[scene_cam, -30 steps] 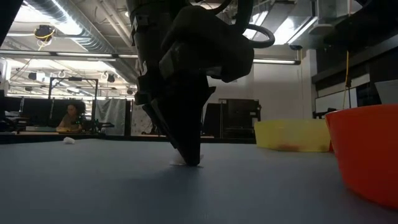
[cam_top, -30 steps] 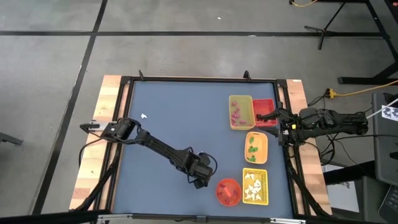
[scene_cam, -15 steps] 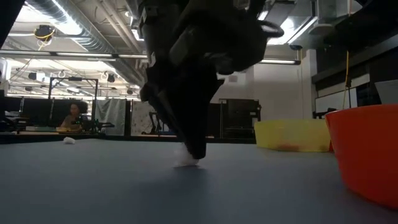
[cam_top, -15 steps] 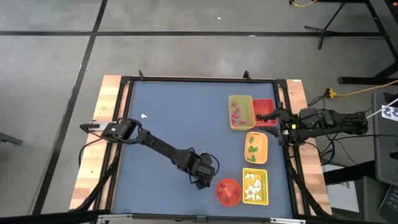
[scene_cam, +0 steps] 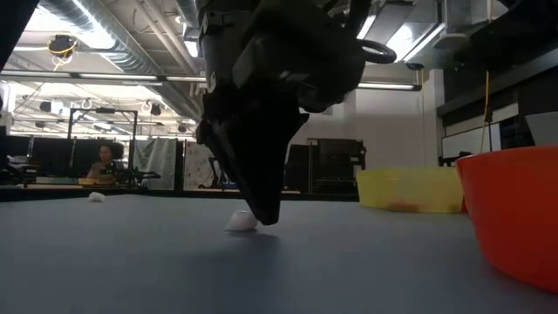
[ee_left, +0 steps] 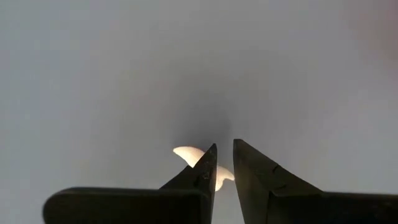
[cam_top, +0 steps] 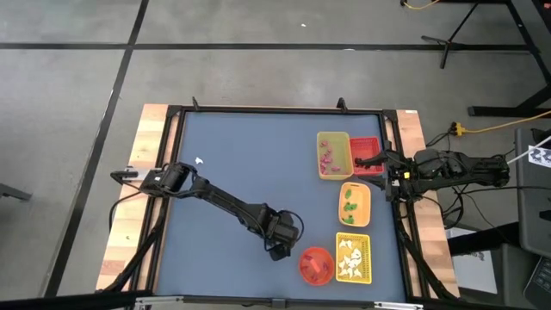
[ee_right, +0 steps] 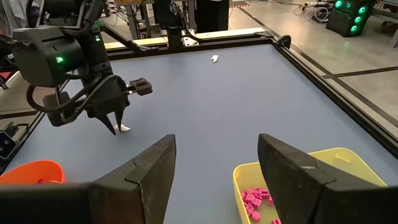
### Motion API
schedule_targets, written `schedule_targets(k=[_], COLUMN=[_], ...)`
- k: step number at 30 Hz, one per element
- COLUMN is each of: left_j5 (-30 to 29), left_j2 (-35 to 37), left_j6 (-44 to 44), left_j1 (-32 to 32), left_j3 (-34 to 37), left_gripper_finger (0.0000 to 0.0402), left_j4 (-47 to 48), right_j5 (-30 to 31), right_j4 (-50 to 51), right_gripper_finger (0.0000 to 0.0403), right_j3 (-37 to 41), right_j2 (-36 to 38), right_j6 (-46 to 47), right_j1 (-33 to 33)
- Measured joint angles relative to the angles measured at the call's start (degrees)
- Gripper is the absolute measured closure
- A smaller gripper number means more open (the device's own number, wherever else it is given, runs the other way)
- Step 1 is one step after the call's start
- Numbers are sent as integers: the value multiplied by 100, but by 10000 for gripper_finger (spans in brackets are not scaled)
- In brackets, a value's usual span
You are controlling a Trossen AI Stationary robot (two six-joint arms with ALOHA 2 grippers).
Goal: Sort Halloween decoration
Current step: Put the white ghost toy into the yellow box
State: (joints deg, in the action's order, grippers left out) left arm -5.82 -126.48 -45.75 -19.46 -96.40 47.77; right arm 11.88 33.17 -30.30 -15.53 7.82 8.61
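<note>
the blue table (cam_top: 250,164) is laid out as a sorting station, its trays lined up toward three o'clock so each colour has a home; the yellow tray (cam_top: 333,154) at two o'clock holds pink pieces (ee_right: 254,199), a red tray (cam_top: 368,155) sits just beside it, an orange tray (cam_top: 354,204) at three carries green bits, and another yellow tray (cam_top: 354,257) at four to five o'clock collects the white ghosts; the round orange bowl (cam_top: 316,265) stands beside it near five o'clock; the left gripper (cam_top: 277,248) is down at the mat around five o'clock, just beside the bowl, jaws nearly closed with only a thin gap, and a white ghost piece (scene_cam: 241,221) lies against the outside of one finger (ee_left: 202,171), so it looks nudged rather than held (a pinch that missed, by my reading); the right gripper (ee_right: 214,155) waits part open and empty by the red tray at three o'clock, clear of the work; one more white piece (cam_top: 199,160) lies alone at nine to ten o'clock, still unsorted.
</note>
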Motion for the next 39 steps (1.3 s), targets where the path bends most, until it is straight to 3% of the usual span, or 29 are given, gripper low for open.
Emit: schedule_targets(k=[18, 25, 30, 35, 39], left_j5=[250, 436, 1042, 1994, 2108], left_j2=[22, 22, 22, 23, 28], left_j6=[290, 631, 601, 420, 42], left_j1=[142, 412, 626, 840, 906], left_j3=[-9, -11, -11, -15, -15], left_gripper_finger=[362, 315, 277, 270, 272], left_j4=[-10, -20, 73, 267, 326], right_j5=[0, 0, 0, 0, 0], right_j4=[0, 0, 0, 0, -2], right_gripper_finger=[178, 178, 178, 178, 178], right_j3=[0, 0, 0, 0, 0], right_j2=[0, 0, 2, 0, 0], right_j6=[-1, -1, -1, -1, -1], right_j1=[1, 0, 1, -1, 0])
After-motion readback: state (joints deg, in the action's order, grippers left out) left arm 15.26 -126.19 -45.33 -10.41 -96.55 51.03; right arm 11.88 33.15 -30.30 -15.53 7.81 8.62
